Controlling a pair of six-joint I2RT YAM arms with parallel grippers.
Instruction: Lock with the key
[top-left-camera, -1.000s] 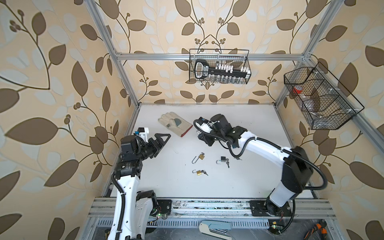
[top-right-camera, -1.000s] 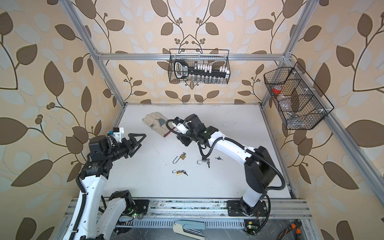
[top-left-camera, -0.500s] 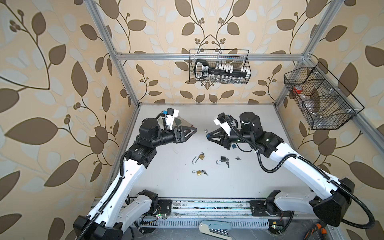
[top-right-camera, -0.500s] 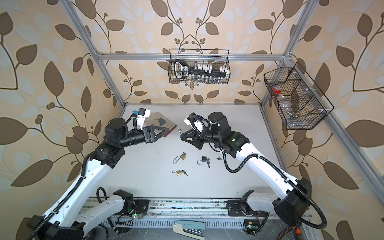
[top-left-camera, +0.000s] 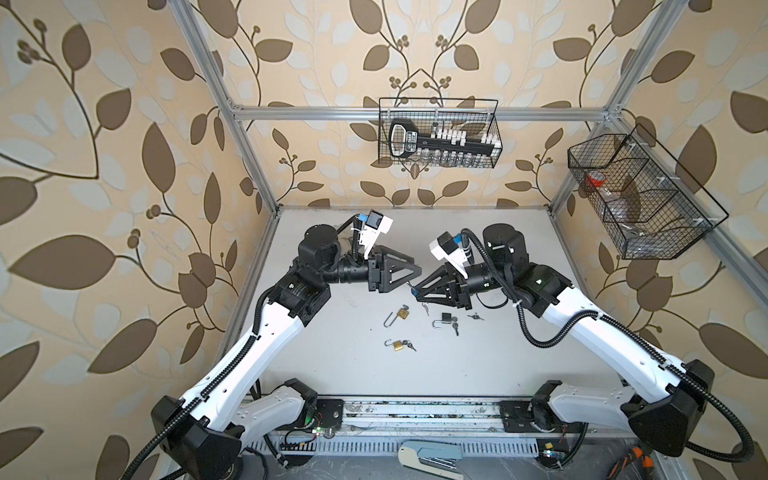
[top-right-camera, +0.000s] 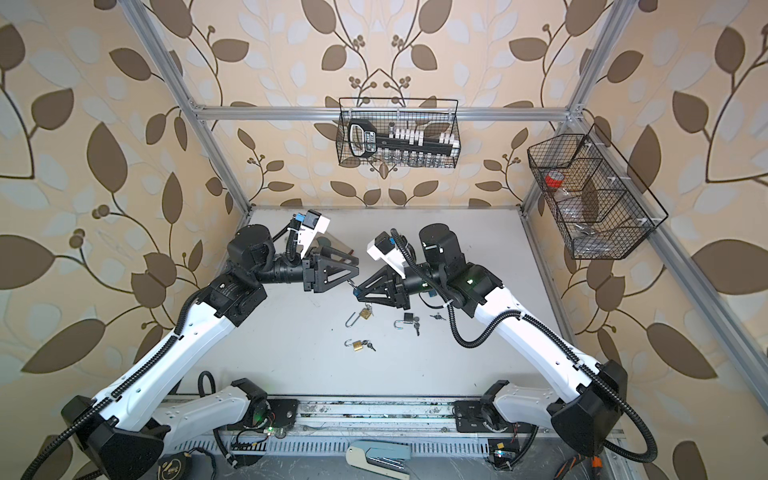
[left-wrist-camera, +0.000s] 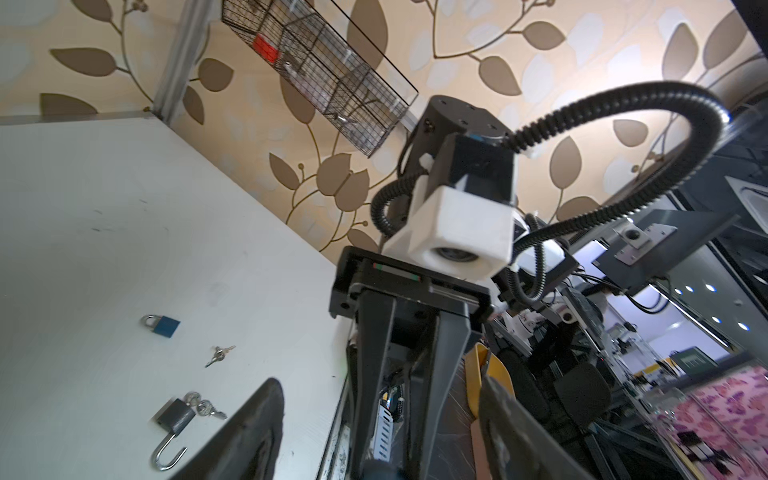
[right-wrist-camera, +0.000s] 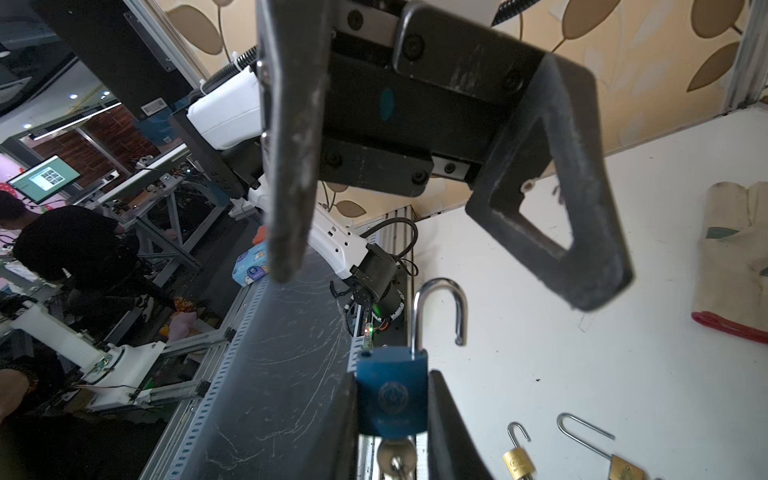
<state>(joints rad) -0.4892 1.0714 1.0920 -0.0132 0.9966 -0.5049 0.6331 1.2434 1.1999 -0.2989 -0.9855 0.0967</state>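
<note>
Back basket (top-left-camera: 465, 116): socket rail (top-left-camera: 444, 143); side basket (top-left-camera: 673, 232): red roll (top-left-camera: 597, 179), perhaps tape; left pincer (top-left-camera: 417, 268) spread; right pincer (top-left-camera: 415, 291) grips blue padlock (right-wrist-camera: 392, 399)

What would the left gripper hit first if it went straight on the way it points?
The left gripper probably meets the open shackle of the blue padlock, held by the right gripper just ahead; depth is unclear.

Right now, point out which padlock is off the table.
The blue padlock clamped in the right gripper, shackle swung open, key in its base. The two brass padlocks, the black padlock and a second blue padlock all lie on the table.
</note>
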